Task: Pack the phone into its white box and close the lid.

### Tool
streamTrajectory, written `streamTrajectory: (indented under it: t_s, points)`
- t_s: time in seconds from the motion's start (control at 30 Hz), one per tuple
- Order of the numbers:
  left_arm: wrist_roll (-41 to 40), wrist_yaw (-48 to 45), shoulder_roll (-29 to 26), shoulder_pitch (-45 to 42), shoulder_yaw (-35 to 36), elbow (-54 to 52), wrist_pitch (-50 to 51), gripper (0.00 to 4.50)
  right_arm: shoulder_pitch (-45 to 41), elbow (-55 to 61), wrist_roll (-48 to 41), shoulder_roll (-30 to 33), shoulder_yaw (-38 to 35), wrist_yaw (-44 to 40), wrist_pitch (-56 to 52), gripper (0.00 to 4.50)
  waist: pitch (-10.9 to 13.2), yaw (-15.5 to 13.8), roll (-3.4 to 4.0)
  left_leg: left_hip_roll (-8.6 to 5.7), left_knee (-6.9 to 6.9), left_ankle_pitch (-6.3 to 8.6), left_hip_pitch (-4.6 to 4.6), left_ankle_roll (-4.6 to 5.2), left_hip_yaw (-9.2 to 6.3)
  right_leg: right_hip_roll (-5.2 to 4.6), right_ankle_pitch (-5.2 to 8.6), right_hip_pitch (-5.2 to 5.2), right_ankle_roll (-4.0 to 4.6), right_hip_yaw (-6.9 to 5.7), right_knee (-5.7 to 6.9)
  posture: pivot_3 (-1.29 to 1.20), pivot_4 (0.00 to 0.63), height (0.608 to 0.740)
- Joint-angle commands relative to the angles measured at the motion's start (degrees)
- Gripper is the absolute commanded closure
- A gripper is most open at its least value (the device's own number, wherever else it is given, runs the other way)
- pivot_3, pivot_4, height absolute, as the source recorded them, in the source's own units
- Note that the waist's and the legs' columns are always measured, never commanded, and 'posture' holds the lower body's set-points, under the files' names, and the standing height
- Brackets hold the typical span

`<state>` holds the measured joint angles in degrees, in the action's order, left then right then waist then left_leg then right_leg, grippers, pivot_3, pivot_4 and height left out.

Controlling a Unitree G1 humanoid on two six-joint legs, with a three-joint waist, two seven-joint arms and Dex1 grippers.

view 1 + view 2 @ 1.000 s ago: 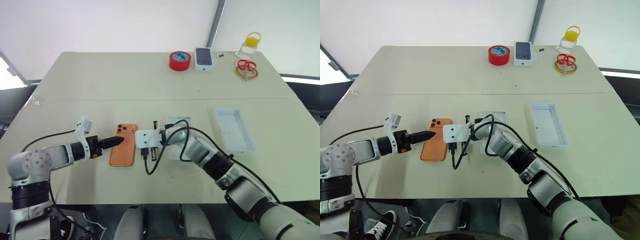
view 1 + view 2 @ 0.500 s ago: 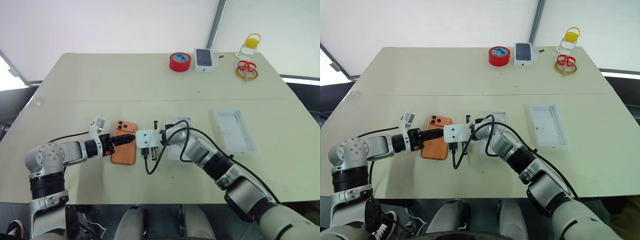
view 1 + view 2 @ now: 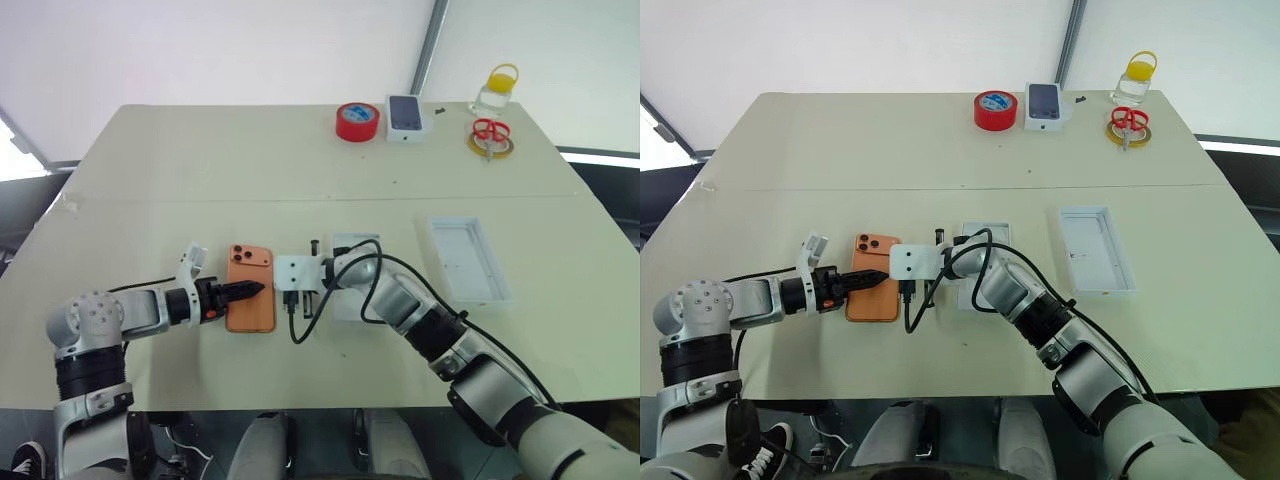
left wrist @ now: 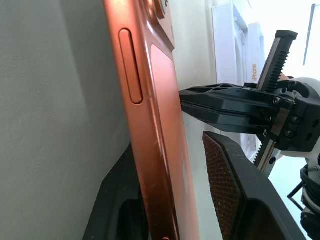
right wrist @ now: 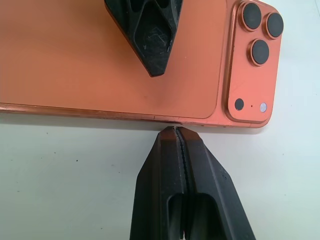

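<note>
Jaws of the left gripper [image 3: 252, 289] are placed around the flat orange phone [image 3: 249, 301], camera bumps up. Right gripper [image 5: 176, 131] jaws are pressed together at its edge.

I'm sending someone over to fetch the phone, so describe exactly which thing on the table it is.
On the table's near half, between the two grippers, lies the phone, camera side up. It is flat and orange with three lenses at one corner; the small box at the far edge only pictures a dark phone.

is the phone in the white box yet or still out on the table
Out. The phone lies camera side up on the table, beside the white box, with the left pincer straddling its edge.
</note>
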<state>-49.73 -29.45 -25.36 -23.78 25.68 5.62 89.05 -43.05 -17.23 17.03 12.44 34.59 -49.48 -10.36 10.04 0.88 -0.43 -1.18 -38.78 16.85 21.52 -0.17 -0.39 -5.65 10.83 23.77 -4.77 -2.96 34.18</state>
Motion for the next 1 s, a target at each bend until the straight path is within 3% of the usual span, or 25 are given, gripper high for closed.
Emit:
streamTrajectory:
  t_s: [0.03,0.17,0.27,0.37,0.43,0.57,0.7,0.87,1.0]
  points:
    - [-1.3,0.0,0.6,0.3,1.8,-0.3,1.3,3.12,0.3,1.3,0.0,0.1,-1.2,0.2,-0.3,4.50,0.0,0.0,0.00,0.00,0.00,0.00,0.00,0.00,0.00,0.00,0.00,0.00,0.00,0.00,0.00,0.00,0.150,0.740]
    - [-1.3,0.2,1.3,0.4,2.8,0.1,1.2,4.47,0.5,1.5,0.1,0.3,-1.2,0.3,-0.3,4.50,0.0,0.0,-0.02,0.01,0.03,-0.01,0.00,-0.01,0.00,0.00,0.00,0.01,0.00,0.00,0.00,0.00,0.150,0.740]
    - [-2.1,-0.5,1.4,0.9,3.8,-0.8,-0.8,4.47,0.6,5.0,-2.8,-0.4,-4.0,0.3,-0.5,4.50,0.0,0.1,-0.01,0.01,0.07,-0.01,-0.01,-0.02,0.00,0.00,0.00,0.04,0.00,0.00,0.00,0.00,0.150,0.740]
    - [-6.7,0.0,3.3,-1.4,11.0,0.2,-0.3,4.47,-0.2,11.0,-12.6,-4.0,-12.0,-0.8,-8.3,4.50,0.1,0.1,-0.15,0.02,0.10,-0.04,0.18,-0.06,0.01,0.00,-0.01,0.28,0.00,0.03,0.02,0.00,0.150,0.740]
    - [-7.7,0.7,4.3,-1.9,13.2,-1.6,-2.7,4.47,0.0,14.2,-19.4,-2.9,-16.8,-4.7,-12.3,4.50,0.1,0.0,-0.15,0.07,0.02,-0.13,0.69,-0.21,0.00,0.03,-0.06,0.81,0.03,0.03,0.11,0.00,0.150,0.740]
    - [-7.8,0.9,5.2,-0.8,11.6,-5.3,-6.7,4.50,3.1,19.6,-24.9,3.7,-18.9,-12.0,-13.7,3.19,0.1,-0.3,-0.16,0.05,0.01,-0.14,0.85,-0.23,-0.08,0.01,-0.07,0.86,0.04,-0.05,0.03,0.00,0.150,0.740]
    - [-9.5,1.0,5.8,-1.0,10.5,-5.1,-5.9,4.50,8.1,27.2,-26.5,13.7,-16.9,-18.6,-14.4,1.07,0.2,-0.2,-0.21,-0.06,-0.02,-0.01,0.88,0.00,-0.02,-0.08,-0.06,0.79,0.03,-0.06,-0.11,0.00,0.150,0.740]
    - [-6.3,1.6,5.1,-0.6,4.6,-9.0,-11.1,4.50,16.4,32.5,-25.2,26.5,-18.5,-23.2,-8.6,1.07,0.3,-0.2,-0.39,-0.01,-0.02,-0.01,0.89,0.00,0.02,-0.03,-0.04,0.81,0.01,-0.06,-0.09,0.00,0.150,0.740]
    - [-4.7,0.5,4.2,0.5,0.2,-11.4,-15.3,4.50,21.3,35.3,-25.9,31.1,-19.7,-23.3,-5.9,1.07,0.3,-0.2,-0.42,0.09,-0.06,-0.02,0.88,-0.02,0.05,0.04,0.03,0.81,0.11,-0.05,-0.10,0.00,0.150,0.740]
